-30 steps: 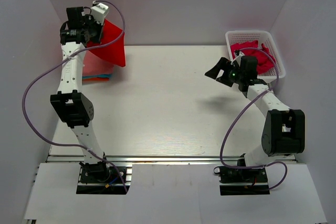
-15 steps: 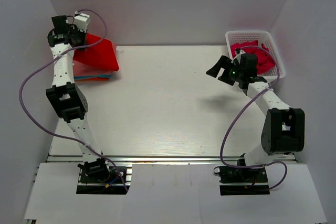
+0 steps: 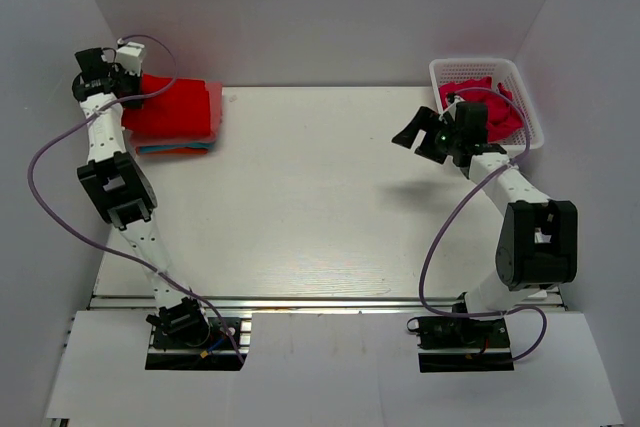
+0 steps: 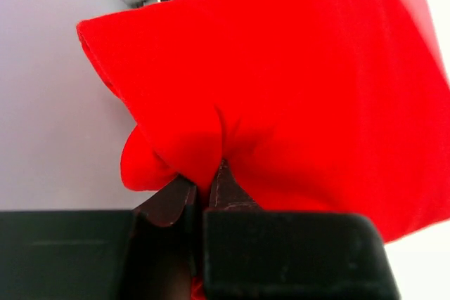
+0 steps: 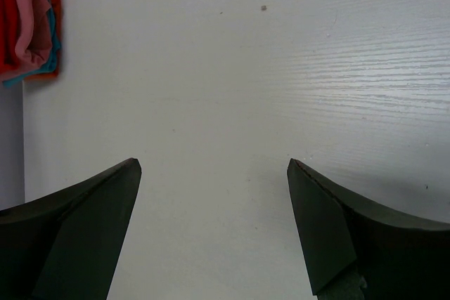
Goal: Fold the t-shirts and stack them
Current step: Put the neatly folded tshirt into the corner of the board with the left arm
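Top external view: the white table (image 3: 320, 207) carries two work zones, a stack (image 3: 180, 147) of folded shirts at the far-left corner and a white lattice basket (image 3: 528, 107) at the far-right corner.

The left arm (image 3: 112, 187) reaches to the far-left corner. The right arm (image 3: 520, 217) bends toward the basket.

The red t-shirt (image 3: 178, 107) lies folded on top of the stack, with teal and orange edges showing beneath it at the near side. Its long axis runs left to right across the table. Crimson-pink t-shirts (image 3: 482, 95) sit loose in the basket, not yet folded.

The left gripper (image 4: 205, 186) is pinched narrow on a bunched fold at the left end of the red t-shirt; the cloth spreads away from the jaws toward the table centre. Judged from this, the placing step is nearly complete — the release is what remains, and the jaws should part before the arm pulls back, or the top layer may drag off the stack.

The right gripper (image 5: 211, 166) stands wide and holds nothing. It hovers over bare table just in front of the basket, facing the table centre. The basket lies just behind it and to its right, so the right arm is the nearer one for the next shirt.
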You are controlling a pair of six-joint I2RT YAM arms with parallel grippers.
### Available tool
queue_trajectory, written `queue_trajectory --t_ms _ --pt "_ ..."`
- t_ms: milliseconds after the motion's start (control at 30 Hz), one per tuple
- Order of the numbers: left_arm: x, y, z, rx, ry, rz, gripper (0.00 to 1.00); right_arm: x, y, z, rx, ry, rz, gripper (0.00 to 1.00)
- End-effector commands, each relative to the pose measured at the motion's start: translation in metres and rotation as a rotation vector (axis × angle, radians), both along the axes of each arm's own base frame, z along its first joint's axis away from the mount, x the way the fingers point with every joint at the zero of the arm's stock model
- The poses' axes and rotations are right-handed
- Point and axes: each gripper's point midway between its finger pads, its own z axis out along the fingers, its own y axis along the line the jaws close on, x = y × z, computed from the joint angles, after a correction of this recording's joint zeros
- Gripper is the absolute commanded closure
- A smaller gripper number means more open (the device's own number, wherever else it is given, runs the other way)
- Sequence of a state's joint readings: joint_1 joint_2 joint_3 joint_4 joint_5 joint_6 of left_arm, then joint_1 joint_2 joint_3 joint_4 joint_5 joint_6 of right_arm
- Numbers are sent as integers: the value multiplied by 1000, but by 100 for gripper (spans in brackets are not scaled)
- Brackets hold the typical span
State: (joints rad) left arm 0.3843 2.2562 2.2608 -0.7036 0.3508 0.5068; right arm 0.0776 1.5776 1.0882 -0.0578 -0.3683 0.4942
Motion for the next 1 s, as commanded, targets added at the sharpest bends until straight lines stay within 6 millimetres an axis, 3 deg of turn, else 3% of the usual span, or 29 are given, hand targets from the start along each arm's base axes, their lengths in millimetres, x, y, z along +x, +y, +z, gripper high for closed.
queue_trajectory --t_ms 0,33,67,100,133,200,267,367,433,467,600,667,700,800,933,967 --pt "13 7 18 9 -77 -6 100 12 2 15 -14 -45 4 10" --pt "15 10 12 8 -71 10 99 12 1 14 -13 -42 5 10" --pt "13 19 10 27 -59 65 83 12 2 13 -14 -37 6 10" --pt "14 26 3 20 -51 115 63 13 2 15 -11 -41 7 10" --pt "13 31 3 25 -45 153 31 13 4 15 -9 -42 9 10" --pt "13 42 4 44 -44 213 1 14 4 14 -9 -36 10 10" --pt "14 44 6 41 -58 235 0 14 6 16 -10 -41 15 10" --pt "11 45 27 26 -118 278 0 14 10 20 -13 -58 38 10" --pt "14 25 44 -1 -152 250 0 16 13 23 -13 -69 49 10" --pt "15 24 44 -6 -153 242 0 15 15 22 -11 -67 59 10" --pt "14 2 75 -102 -215 221 0 11 19 25 -13 -85 81 10" --pt "12 -17 84 -177 -222 186 0 8 19 29 -17 -104 87 10" --pt "9 -37 90 -205 -224 123 0 5 19 28 -19 -105 93 10" --pt "9 -61 96 -242 -246 96 0 -3 19 28 -23 -118 99 10" --pt "8 -104 74 -279 -184 47 0 -13 13 27 -42 -128 96 10" --pt "10 -110 61 -296 -152 47 0 -17 12 19 -49 -110 93 10"
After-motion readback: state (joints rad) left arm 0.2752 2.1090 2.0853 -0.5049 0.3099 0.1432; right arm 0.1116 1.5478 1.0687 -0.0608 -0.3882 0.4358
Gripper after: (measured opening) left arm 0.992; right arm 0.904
